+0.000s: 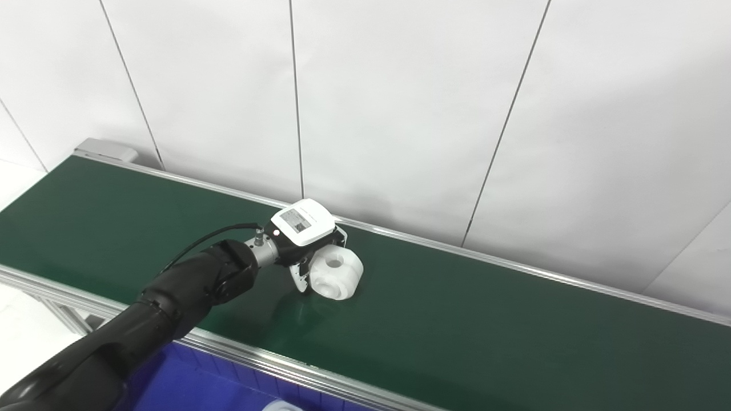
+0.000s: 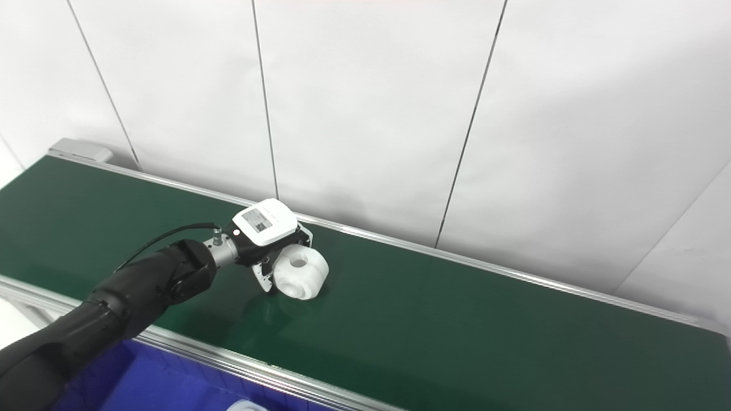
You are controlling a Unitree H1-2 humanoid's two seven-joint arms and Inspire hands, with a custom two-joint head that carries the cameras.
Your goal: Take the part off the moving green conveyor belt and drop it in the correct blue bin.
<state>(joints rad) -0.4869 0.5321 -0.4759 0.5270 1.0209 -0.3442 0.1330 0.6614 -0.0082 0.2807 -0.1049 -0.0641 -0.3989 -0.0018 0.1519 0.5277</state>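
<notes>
A white spool-shaped part (image 1: 337, 274) with a round hole in its top lies on the green conveyor belt (image 1: 485, 319), near the belt's middle. My left hand (image 1: 305, 240), with its white back plate up, reaches in from the bottom left and sits over the part's left side. Its thumb (image 1: 299, 279) presses the near left side and its fingers (image 1: 341, 234) curl round the far side, so the hand is shut on the part. The part's underside still looks level with the belt. The right hand is out of view.
A blue bin (image 1: 200, 382) sits below the belt's near aluminium rail (image 1: 274, 359), with a white piece (image 1: 282, 406) just showing at the bottom edge. A white panelled wall (image 1: 400, 114) runs along the belt's far side. The belt's end cap (image 1: 105, 149) is at far left.
</notes>
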